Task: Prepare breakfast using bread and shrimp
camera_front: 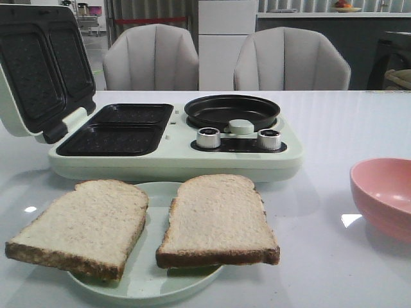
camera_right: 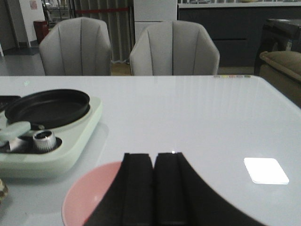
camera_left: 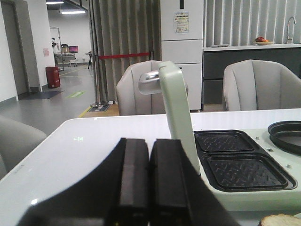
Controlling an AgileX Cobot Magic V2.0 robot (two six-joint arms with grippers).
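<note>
1. White and glossy, the table (camera_front: 334,128) fills the foreground, with two grey upholstered chairs (camera_front: 151,58) drawn up at its far side and a kitchen counter seen behind them.
2. Two slices of bread (camera_front: 218,221) are laid side by side on a pale green plate (camera_front: 151,285) at the near edge of the table; both overhang the rim, and the left slice (camera_front: 83,224) is set slightly apart from the right one.
3. No shrimp can be made out in any view.
4. Just behind the plate a pale green breakfast maker (camera_front: 173,154) is placed. Its lid (camera_front: 42,70) is raised on the left, and two dark ridged sandwich plates (camera_front: 119,128) are exposed beneath it.
5. On the right half of the appliance a round black pan (camera_front: 232,110) is seated, with two silver knobs (camera_front: 208,137) in front of it.
6. A pink bowl (camera_front: 385,196) is placed near the table's right edge, well apart from the bread; what can be seen of its inside is empty.
7. The left gripper (camera_left: 149,188) is seen in its wrist view with the black fingers pressed together, nothing held between them, beside the raised lid.
8. The right gripper (camera_right: 154,188) is likewise closed on nothing, and is held short of the pink bowl, on the near side.
</note>
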